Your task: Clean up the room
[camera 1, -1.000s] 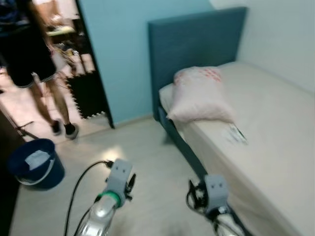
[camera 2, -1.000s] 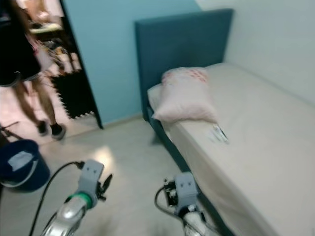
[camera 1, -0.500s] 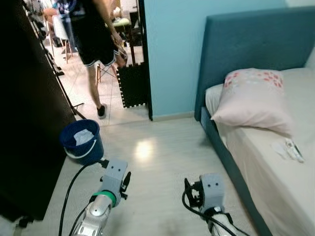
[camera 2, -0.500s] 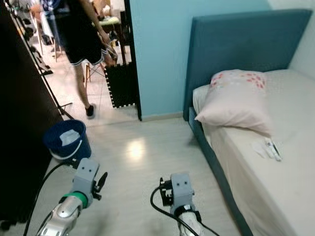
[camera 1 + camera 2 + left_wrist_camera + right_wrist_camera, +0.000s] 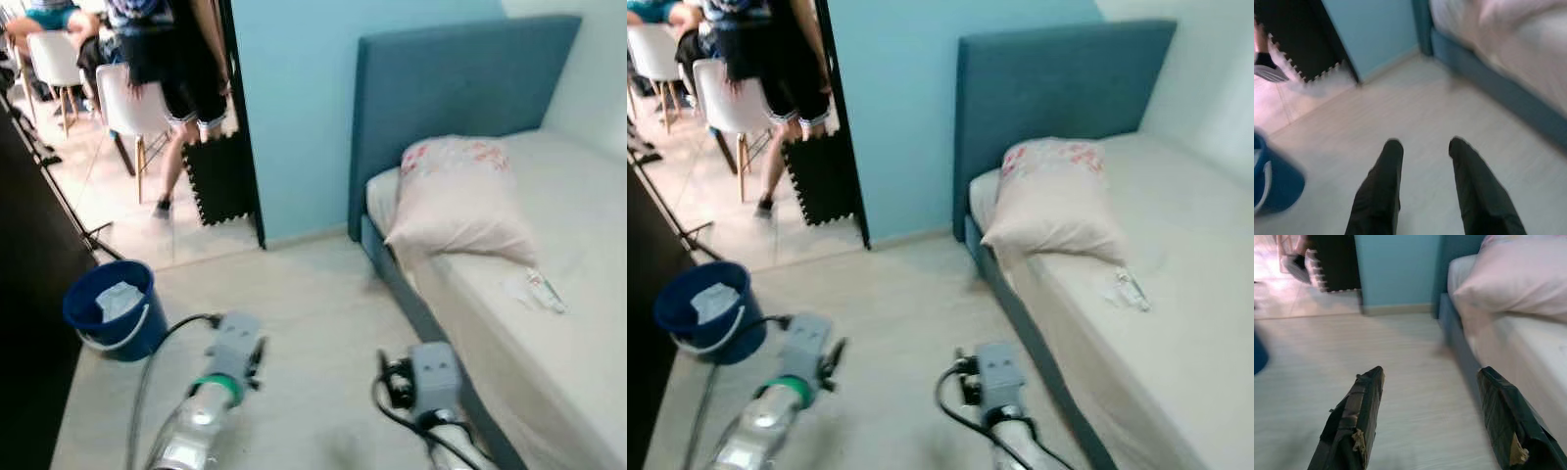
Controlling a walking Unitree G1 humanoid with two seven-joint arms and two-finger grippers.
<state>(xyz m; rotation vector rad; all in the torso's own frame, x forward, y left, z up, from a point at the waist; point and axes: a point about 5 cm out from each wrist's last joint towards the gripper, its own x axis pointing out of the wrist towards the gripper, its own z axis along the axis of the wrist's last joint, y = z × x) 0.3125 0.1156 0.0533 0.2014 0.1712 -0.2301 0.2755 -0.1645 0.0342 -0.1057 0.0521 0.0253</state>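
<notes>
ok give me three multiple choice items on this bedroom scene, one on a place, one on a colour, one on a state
1. Where does the pillow lie?
A. on the floor
B. at the head of the bed, by the headboard
C. in the bucket

2. What colour is the bucket?
A. blue
B. red
C. white

3. How do the jaws of the left gripper stand?
A. shut on a cloth
B. shut on the bucket handle
C. open, holding nothing

Answers:
1 B, the pillow leans on the mattress just below the headboard.
2 A, its wall is blue.
3 C, bare floor shows between its two fingers.
</notes>
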